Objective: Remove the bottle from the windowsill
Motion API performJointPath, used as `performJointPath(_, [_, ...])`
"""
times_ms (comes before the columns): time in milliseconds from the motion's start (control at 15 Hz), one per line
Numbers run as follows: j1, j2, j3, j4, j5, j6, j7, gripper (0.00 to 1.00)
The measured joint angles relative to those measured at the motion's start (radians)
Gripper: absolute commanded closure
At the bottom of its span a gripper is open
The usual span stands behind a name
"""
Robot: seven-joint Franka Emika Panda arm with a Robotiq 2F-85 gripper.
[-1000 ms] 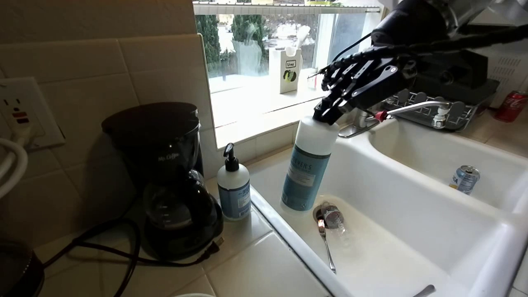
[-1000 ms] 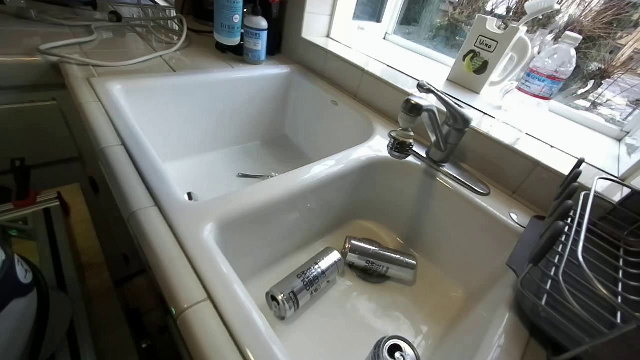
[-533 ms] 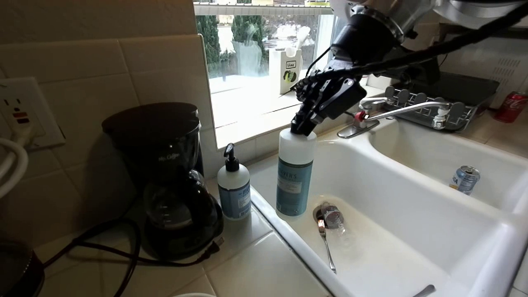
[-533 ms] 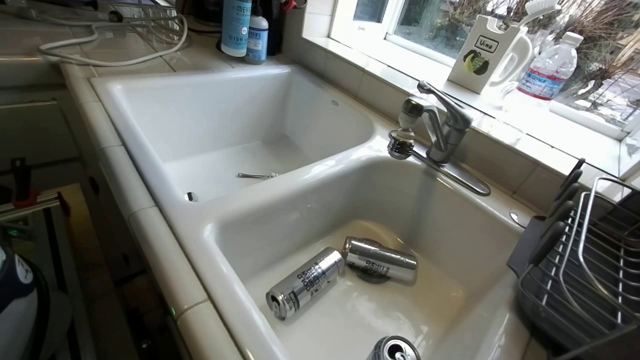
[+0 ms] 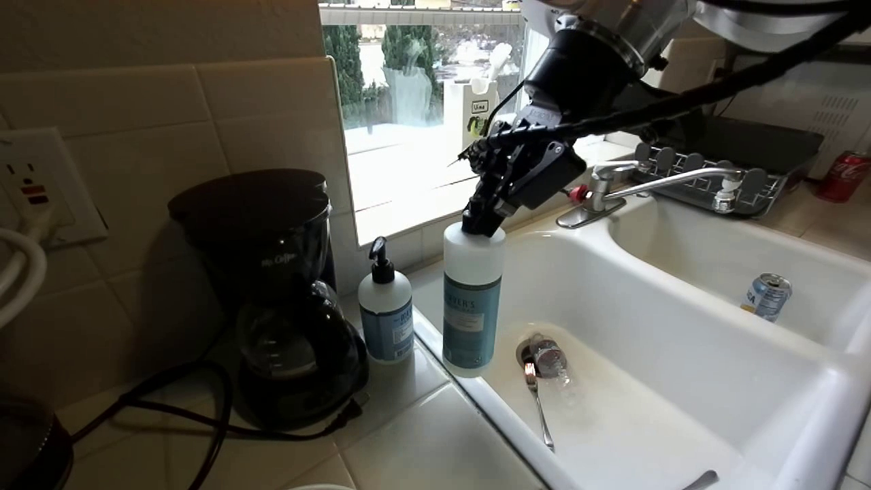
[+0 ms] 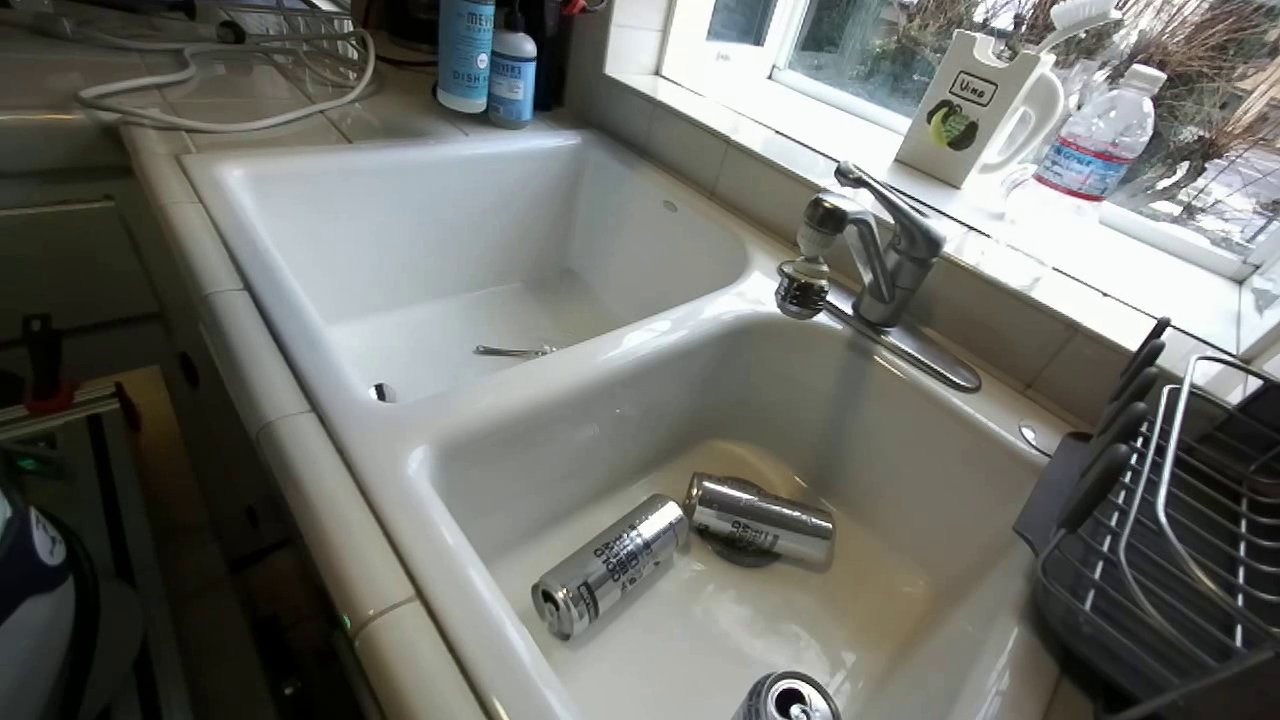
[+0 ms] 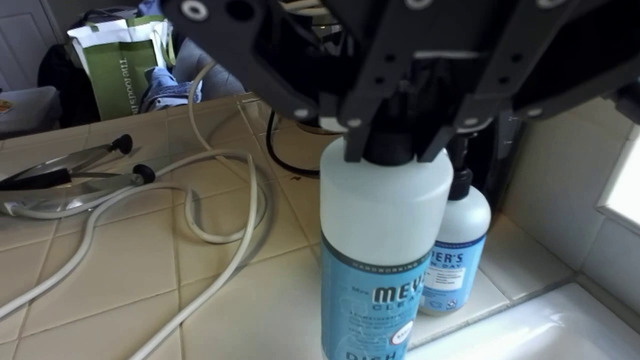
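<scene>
That gripper (image 7: 392, 157), pinching the bottle (image 5: 471, 313), has just swung it towards the worktop (image 5: 418, 435) edge by the sink (image 5: 612, 313), so removal looks nearly done.

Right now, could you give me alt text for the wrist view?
Black fingers grip the black cap of a tall, cylindrical, teal-and-white plastic bottle, which partly hides a shorter blue-and-white bottle with a black pump. At the picture's left, a pale, looping cable lies on a beige tiled counter.

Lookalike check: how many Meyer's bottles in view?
2: the tall dish soap bottle in the gripper, and the pump bottle on the counter beside the coffee maker. More could be hidden.
</scene>
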Motion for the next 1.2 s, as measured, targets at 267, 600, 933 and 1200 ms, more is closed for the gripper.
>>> performJointPath(267, [-0.009,0.029,0.068,0.025,0.000,-0.006,-0.037,0.93])
performJointPath(600, [-0.030,0.077,0.110,0.055,-0.002,-0.006,-0.097,0.93])
performJointPath(933, [-0.056,0.146,0.137,0.098,-0.007,-0.023,-0.134,0.45])
performJointPath(1200, [-0.073,0.178,0.154,0.129,-0.012,-0.060,-0.137,0.24])
